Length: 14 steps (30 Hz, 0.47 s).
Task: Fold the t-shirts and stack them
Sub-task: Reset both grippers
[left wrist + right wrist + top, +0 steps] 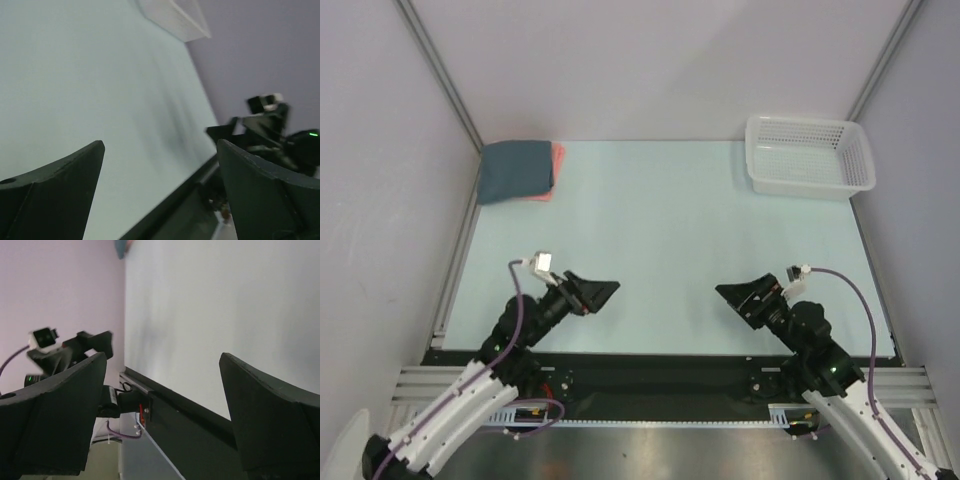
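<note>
Two folded t-shirts lie stacked at the table's far left corner: the dark slate blue-grey t-shirt on top, the salmon-pink t-shirt showing as a strip along its right edge. A corner of the stack shows at the top of the right wrist view. My left gripper hangs open near the front left of the table, pointing right, far from the stack. My right gripper hangs open near the front right, pointing left. Nothing is between either pair of fingers.
A white plastic mesh basket stands at the far right corner; its edge shows in the left wrist view. Pale green table top spreads between the arms. Grey walls enclose three sides. The black front rail runs along the near edge.
</note>
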{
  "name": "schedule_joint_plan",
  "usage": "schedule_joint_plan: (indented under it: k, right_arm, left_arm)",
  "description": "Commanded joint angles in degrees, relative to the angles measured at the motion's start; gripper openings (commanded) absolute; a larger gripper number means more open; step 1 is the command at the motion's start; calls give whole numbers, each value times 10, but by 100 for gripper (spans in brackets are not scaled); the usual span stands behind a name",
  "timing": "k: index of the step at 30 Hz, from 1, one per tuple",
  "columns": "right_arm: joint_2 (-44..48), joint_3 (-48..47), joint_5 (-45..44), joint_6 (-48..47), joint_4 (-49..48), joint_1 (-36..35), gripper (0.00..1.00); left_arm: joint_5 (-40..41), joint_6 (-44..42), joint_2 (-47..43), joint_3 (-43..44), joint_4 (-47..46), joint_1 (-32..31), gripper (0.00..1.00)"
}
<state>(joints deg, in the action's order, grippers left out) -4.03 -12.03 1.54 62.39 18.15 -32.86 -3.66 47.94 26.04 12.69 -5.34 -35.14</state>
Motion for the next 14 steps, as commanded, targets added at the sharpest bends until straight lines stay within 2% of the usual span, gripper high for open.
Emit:
schedule_joint_plan:
  k: [1,2,4,7,8,9,10,12,14]
  right_arm:
    - [-4,41,3,104,44,0,100]
    - [-24,48,24,96,24,-2,100]
    - [-31,61,13,104,29,-7,100]
    - [-12,84,7,108,10,-6,100]
    - [4,91,6,115,4,-7,100]
    - [9,97,6,116,-4,-7,100]
    - [11,117,17,116,-35,-6,100]
    - [0,142,36,128,-77,-2,100]
    - [-6,168,82,136,-159,1,100]
  left_arm:
    - [-16,175,-160,-83,-31,-14,100]
    - [-16,201,-252,-98,1,-14,100]
    - [-30,229,-344,-123,34,-15,100]
    - [-128,239,-264,-165,-99,-16,100]
    - [-143,285,-233,-191,-233,-16,100]
    - [-146,319,-227,-223,-310,-17,100]
    - [-143,322,-226,-240,-310,-18,100]
    - [-141,320,-237,-247,-360,-18,100]
    - [-137,340,-254,-252,-408,-18,100]
